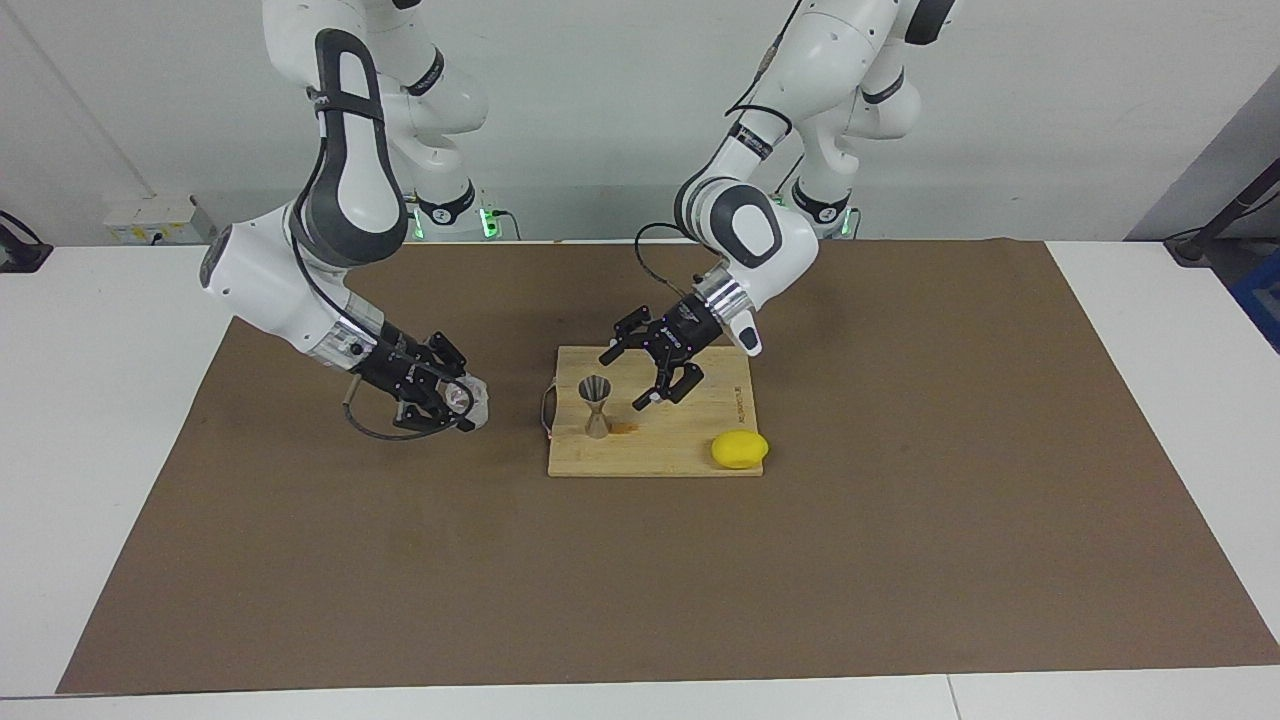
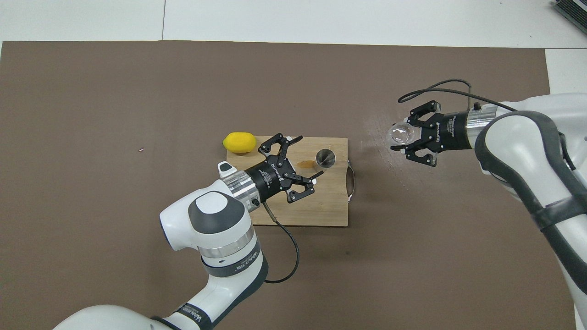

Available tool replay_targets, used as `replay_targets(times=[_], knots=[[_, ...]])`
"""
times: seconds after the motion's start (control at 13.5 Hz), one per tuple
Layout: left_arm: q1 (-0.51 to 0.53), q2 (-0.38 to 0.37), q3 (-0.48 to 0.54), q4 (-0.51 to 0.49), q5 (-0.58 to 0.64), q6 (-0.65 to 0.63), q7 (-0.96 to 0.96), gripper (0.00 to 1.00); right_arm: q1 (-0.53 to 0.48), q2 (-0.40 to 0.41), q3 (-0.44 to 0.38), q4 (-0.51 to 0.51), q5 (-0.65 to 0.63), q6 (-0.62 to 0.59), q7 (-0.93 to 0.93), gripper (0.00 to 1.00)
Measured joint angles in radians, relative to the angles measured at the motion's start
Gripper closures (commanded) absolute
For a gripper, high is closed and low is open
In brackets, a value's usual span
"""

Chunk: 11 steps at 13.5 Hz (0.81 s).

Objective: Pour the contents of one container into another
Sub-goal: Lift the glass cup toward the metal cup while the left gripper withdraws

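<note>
The grey steel jigger (image 1: 597,406) (image 2: 325,157) stands upright on the wooden cutting board (image 1: 690,455) (image 2: 321,208), at the board's end toward the right arm. My left gripper (image 1: 626,379) (image 2: 310,156) hangs open over the board right beside the jigger, with nothing between its fingers. The clear glass cup (image 1: 474,398) (image 2: 400,134) is tilted on its side, and my right gripper (image 1: 466,403) (image 2: 397,136) is shut on it. That gripper hovers low over the brown mat, off the board toward the right arm's end of the table.
A yellow lemon (image 1: 740,449) (image 2: 239,142) lies at the board's corner toward the left arm's end, farther from the robots than the jigger. A small amber stain (image 1: 628,428) (image 2: 305,162) marks the board beside the jigger. The brown mat (image 1: 900,560) covers the table.
</note>
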Motion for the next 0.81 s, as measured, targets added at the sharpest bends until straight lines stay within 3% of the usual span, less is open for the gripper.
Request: replay_targets(times=[0.22, 0.37, 0.59, 0.81], knots=[[0.057, -0.066, 0.001, -0.025, 0.032, 0.007, 0.0, 0.0, 0.041, 0.009, 0.0, 0.022, 0.0, 0.026, 0.059, 1.0], [0.125, -0.073, 0.001, -0.022, 0.148, 0.005, -0.001, 0.0, 0.074, 0.016, 0.0, 0.03, 0.0, 0.061, 0.098, 1.0], [0.23, -0.073, 0.001, -0.007, 0.406, -0.019, -0.004, 0.0, 0.138, 0.029, 0.0, 0.034, 0.0, 0.121, 0.137, 1.0], [0.331, -0.072, 0.004, 0.011, 0.747, -0.107, -0.01, 0.0, 0.181, 0.035, 0.0, 0.035, -0.002, 0.133, 0.138, 1.0]])
